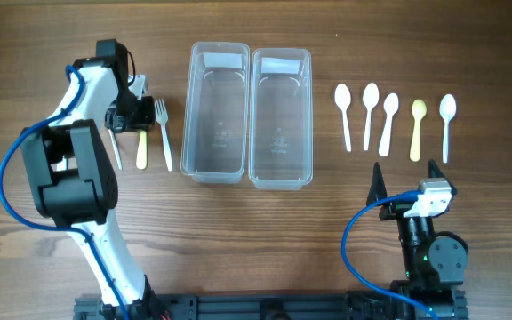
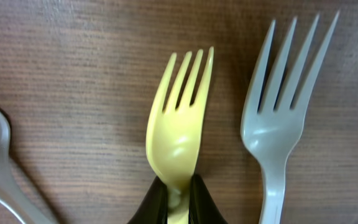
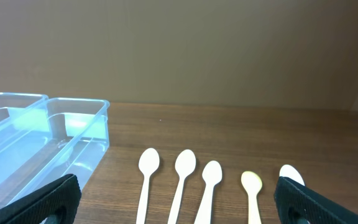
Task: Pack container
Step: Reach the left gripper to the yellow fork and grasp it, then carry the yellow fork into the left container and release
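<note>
The left arm (image 1: 69, 169) has black and white segments; the right arm (image 1: 429, 253) is mostly black. A blue cable (image 1: 4, 178) loops from each.

Wood-grain table (image 1: 256, 231); plain tan wall (image 3: 179, 50) behind.

Wood-grain table (image 1: 265, 231), dark brown, grain running left-right in the overhead view. Plain beige wall (image 3: 179, 50) behind its far edge.
</note>
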